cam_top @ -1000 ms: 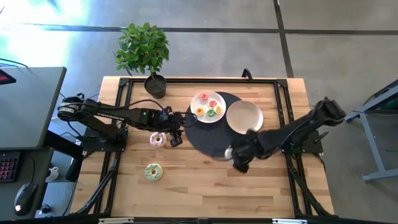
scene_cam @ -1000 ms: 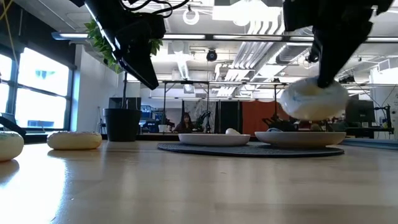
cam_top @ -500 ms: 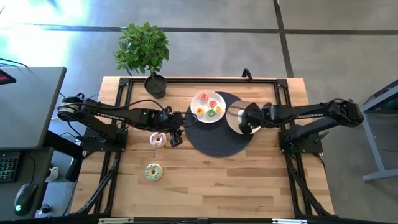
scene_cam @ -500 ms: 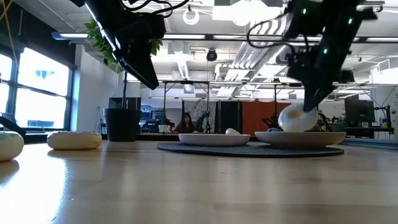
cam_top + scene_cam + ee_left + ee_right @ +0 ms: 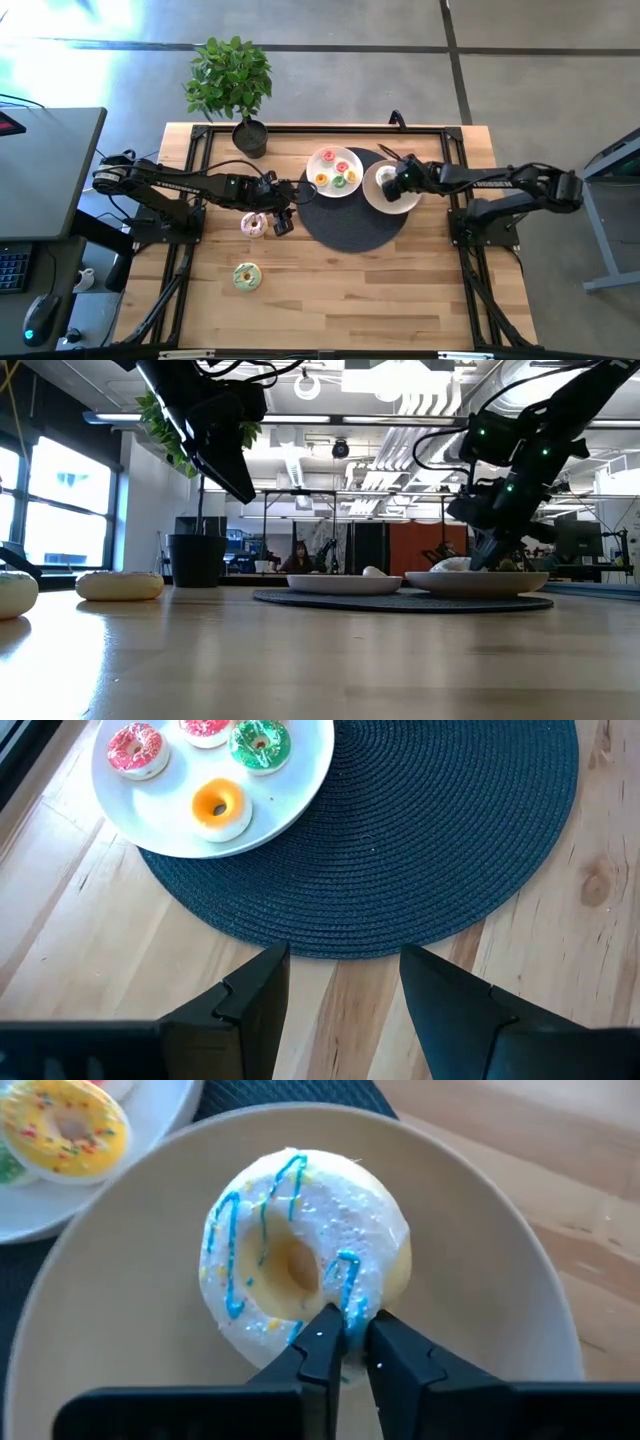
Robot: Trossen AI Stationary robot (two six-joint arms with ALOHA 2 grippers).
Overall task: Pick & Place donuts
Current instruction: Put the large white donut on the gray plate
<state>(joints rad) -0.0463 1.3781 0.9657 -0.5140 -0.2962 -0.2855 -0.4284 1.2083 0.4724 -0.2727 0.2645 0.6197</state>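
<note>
My right gripper (image 5: 392,186) (image 5: 348,1342) is over the beige plate (image 5: 372,197) (image 5: 120,1330) on the black round mat (image 5: 345,225), shut on a large white donut with blue drizzle (image 5: 300,1250) (image 5: 455,565). My left gripper (image 5: 283,208) (image 5: 345,970) is open and holds nothing, above the wood at the mat's left edge. A pink donut (image 5: 253,224) (image 5: 119,586) and a green donut (image 5: 246,276) lie flat on the table near it. Several small donuts (image 5: 220,805) lie on the white plate (image 5: 335,172). My right gripper pinches the white donut by the part of its ring nearest the wrist (image 5: 345,1312), a narrow bit between the two fingertips (image 5: 322,1342). The fingers slant down from the table's right side. The donut lies flat, its underside on the beige plate.
A potted plant (image 5: 232,85) stands at the table's far left corner. The black mat carries both plates side by side. Bare wood spreads over the table's near half and to the right of the mat.
My right gripper has carried the white donut from above the mat's near edge toward the far edge, over the beige plate, and has come down. The donut, lifted clear a second ago, now lies on the plate, with the fingers shut on it.
</note>
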